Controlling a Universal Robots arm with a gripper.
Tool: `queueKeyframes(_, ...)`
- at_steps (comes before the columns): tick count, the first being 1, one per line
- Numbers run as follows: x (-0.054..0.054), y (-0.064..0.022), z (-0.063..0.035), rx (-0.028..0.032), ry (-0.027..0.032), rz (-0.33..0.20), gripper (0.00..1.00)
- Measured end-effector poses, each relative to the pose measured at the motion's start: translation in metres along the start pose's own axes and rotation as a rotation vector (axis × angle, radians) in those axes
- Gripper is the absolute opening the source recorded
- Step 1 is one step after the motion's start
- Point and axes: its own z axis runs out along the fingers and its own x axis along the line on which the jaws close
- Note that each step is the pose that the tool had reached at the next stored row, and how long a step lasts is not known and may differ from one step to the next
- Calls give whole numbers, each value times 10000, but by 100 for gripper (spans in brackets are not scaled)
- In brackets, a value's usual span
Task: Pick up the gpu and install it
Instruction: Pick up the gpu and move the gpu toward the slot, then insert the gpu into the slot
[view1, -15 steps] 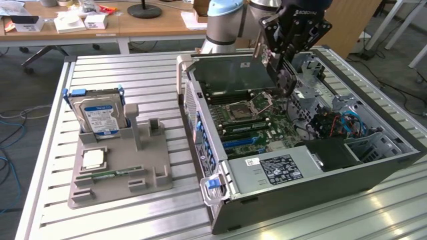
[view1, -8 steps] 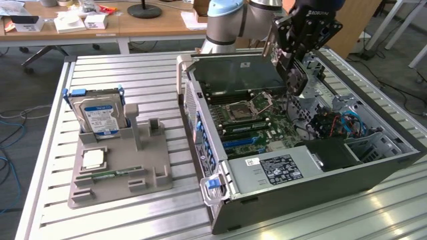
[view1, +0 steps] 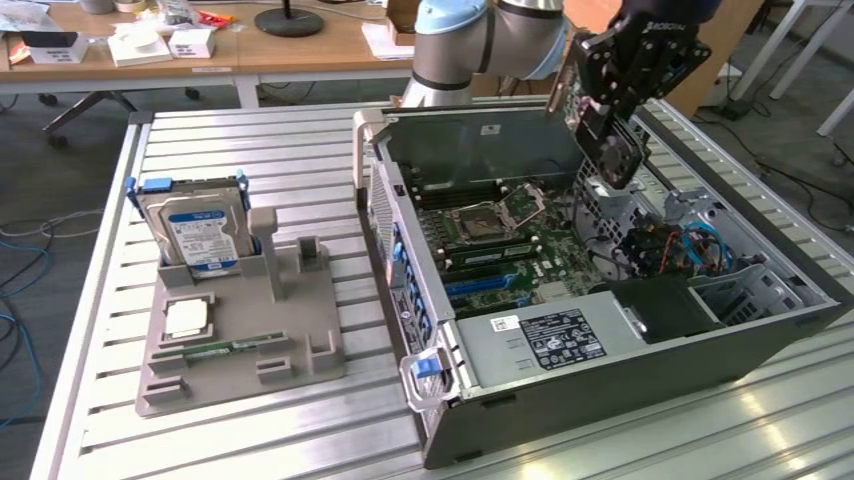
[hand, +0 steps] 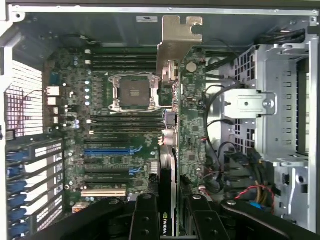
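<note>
Whole setup sat on a slatted metal table (view1: 267, 140). Directly on it were a grey parts holder (view1: 240, 350) at the exterior view's left (slots and posts everywhere) and an open PC case (view1: 641, 390) near it, rightward.

Seen edge-on from the wrist, the thin, silver-bracketed gpu card (hand: 170, 165) shows its black face only as a sliver. Its near end is hidden between the clamped fingers of the black metal gripper (hand: 169, 205), which the picture's edge cuts off. In the exterior view, the pale blue and grey robot arm (view1: 467, 40) is cut off by the upper edge. The silver, blue-labelled hard drive (view1: 200, 235) sinks partly out of sight in its grey plastic holder (view1: 240, 340). The print on the power supply's black label (view1: 561, 338) is too small to read.
</note>
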Motion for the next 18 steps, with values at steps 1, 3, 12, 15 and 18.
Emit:
queueKeyframes(1,-34,1,1,-1,0,0,27)
queueKeyframes(3,-99,3,5,-3,0,0,27)
queueKeyframes(12,-366,12,13,-1,3,1,27)
queueKeyframes(15,-385,13,13,-1,3,0,27)
queueKeyframes(18,-385,12,13,-1,2,0,27)
